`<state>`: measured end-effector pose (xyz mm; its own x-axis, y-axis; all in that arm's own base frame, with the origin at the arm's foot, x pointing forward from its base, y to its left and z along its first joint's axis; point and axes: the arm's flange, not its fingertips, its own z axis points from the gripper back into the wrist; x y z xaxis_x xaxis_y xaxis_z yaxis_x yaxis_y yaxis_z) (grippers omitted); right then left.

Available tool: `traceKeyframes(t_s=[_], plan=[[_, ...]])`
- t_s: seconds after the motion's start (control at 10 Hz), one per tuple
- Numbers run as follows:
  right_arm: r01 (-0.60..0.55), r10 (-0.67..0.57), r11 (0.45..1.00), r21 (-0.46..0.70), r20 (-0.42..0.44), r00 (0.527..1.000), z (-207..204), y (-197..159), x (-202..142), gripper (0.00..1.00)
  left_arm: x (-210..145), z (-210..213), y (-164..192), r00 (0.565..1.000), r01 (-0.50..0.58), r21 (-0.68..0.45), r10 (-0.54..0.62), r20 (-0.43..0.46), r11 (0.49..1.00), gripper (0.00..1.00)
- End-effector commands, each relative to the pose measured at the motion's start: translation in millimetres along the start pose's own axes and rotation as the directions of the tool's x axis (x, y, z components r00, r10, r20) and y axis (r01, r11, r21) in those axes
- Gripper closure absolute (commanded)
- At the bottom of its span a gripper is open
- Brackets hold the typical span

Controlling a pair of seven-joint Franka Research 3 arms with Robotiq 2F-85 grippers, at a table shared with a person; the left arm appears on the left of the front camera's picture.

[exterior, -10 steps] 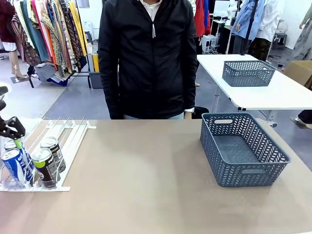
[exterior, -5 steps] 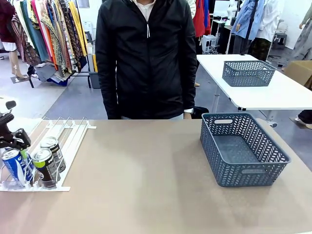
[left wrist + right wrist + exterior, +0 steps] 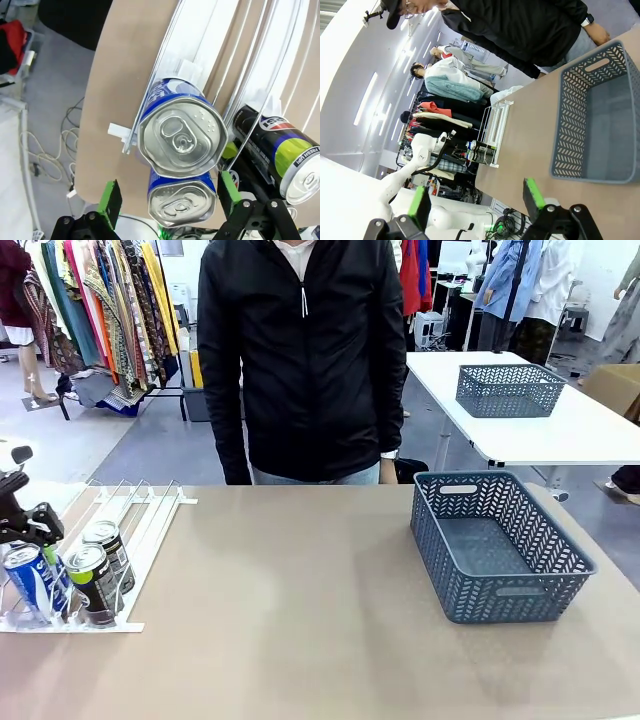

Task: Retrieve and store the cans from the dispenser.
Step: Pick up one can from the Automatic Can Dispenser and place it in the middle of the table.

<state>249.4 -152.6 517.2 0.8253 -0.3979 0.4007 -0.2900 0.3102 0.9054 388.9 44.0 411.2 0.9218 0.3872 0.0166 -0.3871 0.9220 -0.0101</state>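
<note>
Blue and dark cans (image 3: 92,580) upright at front of white dispenser (image 3: 145,515)

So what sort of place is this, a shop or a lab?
Probably a robot test area set up in a clothing showroom: racks of hanging clothes behind the person, a white worktable with a grey mesh basket, and a can dispenser on the tan table.

Bright, even overhead light

We see ceiling strip lights (image 3: 364,99) streaking across the warped right wrist view, a faint shadow beside the basket (image 3: 515,602) on the table (image 3: 300,590), and soft sheen on the nearest can (image 3: 181,136).
</note>
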Motion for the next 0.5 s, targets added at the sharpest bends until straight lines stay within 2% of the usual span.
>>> traceKeyframes(t_s=[0.0,0.1,0.4], plan=[[-0.027,0.027,0.999,0.024,0.018,0.999,-2.0,0.8,2.5,0.00,1.4,-2.8,-2.2,1.000,-0.010,-0.032,0.009,-0.009,0.999,0.56],[-0.027,0.027,0.999,0.024,0.018,0.999,-2.0,0.8,2.5,0.00,1.8,-2.8,-2.6,1.000,-0.001,-0.033,0.001,-0.015,0.999,1.00],[-0.027,0.027,0.999,0.024,0.018,0.999,-2.0,0.8,2.5,0.00,1.3,-4.1,-3.2,1.000,0.004,-0.041,-0.004,-0.008,0.999,1.00]])
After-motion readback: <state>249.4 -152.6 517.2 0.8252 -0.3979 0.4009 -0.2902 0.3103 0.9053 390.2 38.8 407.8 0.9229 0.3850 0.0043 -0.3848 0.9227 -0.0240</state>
